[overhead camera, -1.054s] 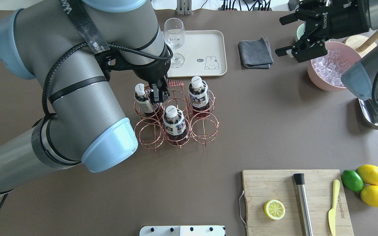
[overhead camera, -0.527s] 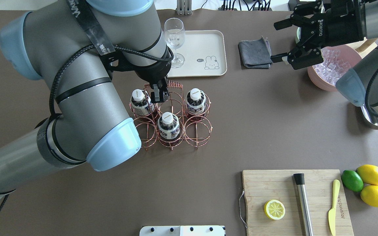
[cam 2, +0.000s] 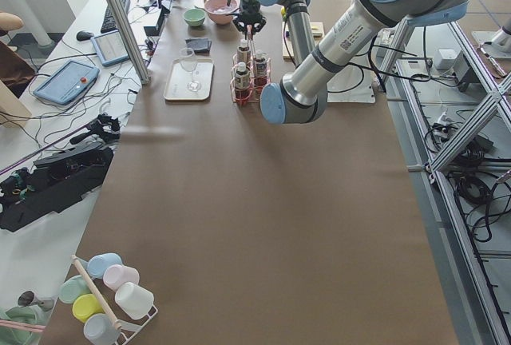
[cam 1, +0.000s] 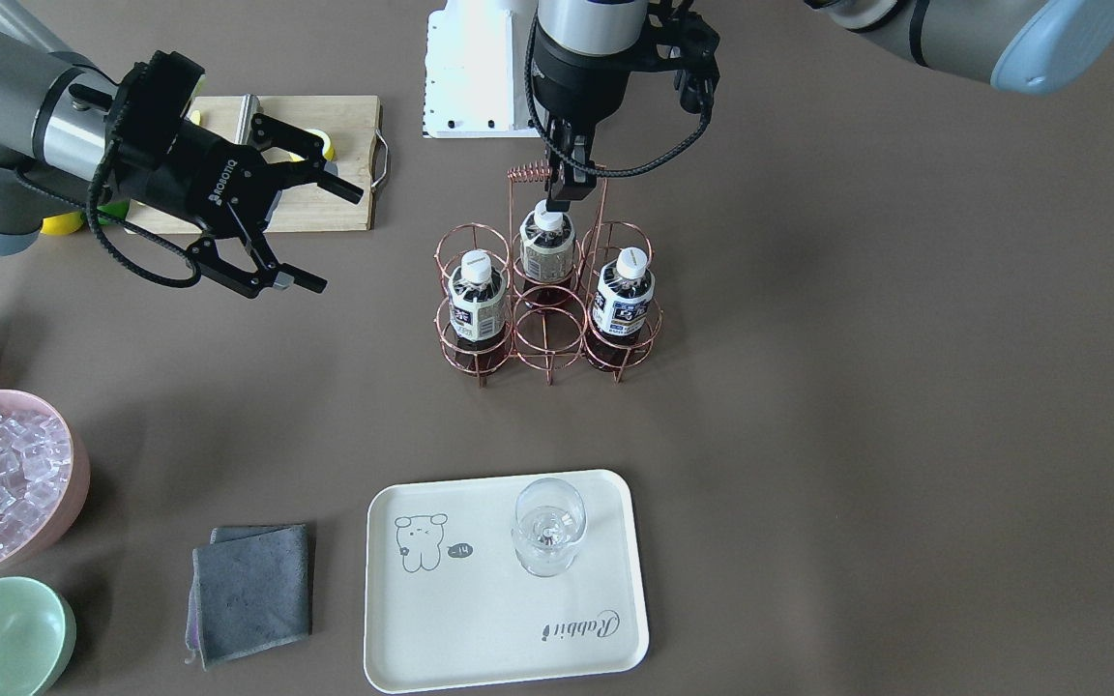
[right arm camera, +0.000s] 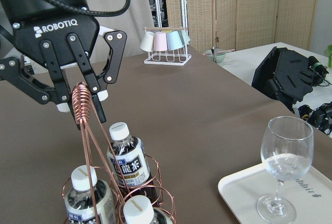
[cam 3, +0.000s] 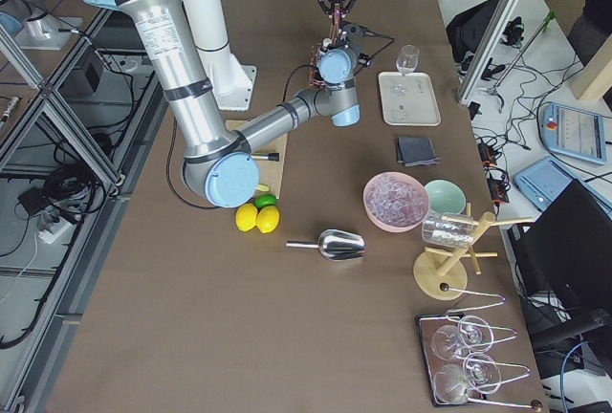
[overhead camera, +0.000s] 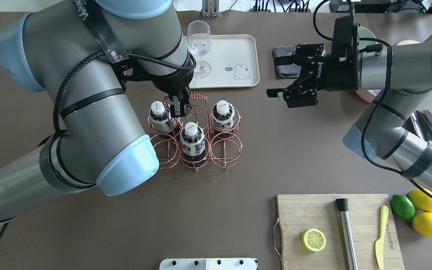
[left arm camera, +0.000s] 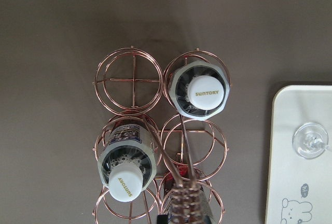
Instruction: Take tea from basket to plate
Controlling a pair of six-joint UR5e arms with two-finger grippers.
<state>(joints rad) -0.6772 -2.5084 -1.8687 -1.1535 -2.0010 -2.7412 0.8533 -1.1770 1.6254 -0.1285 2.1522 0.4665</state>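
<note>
Left pincer [overhead camera: 181,108]: points straight down over the middle of the basket. Its jaws are closed on the coiled handle [cam 1: 528,174] and grip it.
Right pincer [cam 1: 339,240]: jaws wide apart and empty, aimed sideways at the basket from well apart.
Basket [cam 1: 547,319]: stands on the table directly under the left pincer, with three of its six cells filled.
Tea: the middle tea [overhead camera: 192,137] is just robot-side of the left pincer. The left-end tea [overhead camera: 158,114] and right-end tea [overhead camera: 221,112] stand to either side of it. The right-end tea is nearest the right pincer and is probably the one to take.
Handling: likely fairly light, with liquid that shifts. The thin clear wall would dent under a hard squeeze, and the label looks slick. A ring encloses the lower body, so the cap or shoulder is the place to hold. It would need lifting straight up until the base clears the ring.
In the way: the handle and the left pincer crowd the centre; the end bottles are freer from outside.
Plate [overhead camera: 238,48]: beyond the left pincer, near the basket. A fragile wine glass [overhead camera: 199,47] stands on the end closer to that pincer. The bare area by the bear print looks safer.
Farther: a grey cloth [cam 1: 252,590], a pink bowl of ice [cam 1: 81,483] and a mint bowl [cam 1: 1,638] lie beyond the right pincer. The cutting board [overhead camera: 313,213] is robot-side of it, off the route.
</note>
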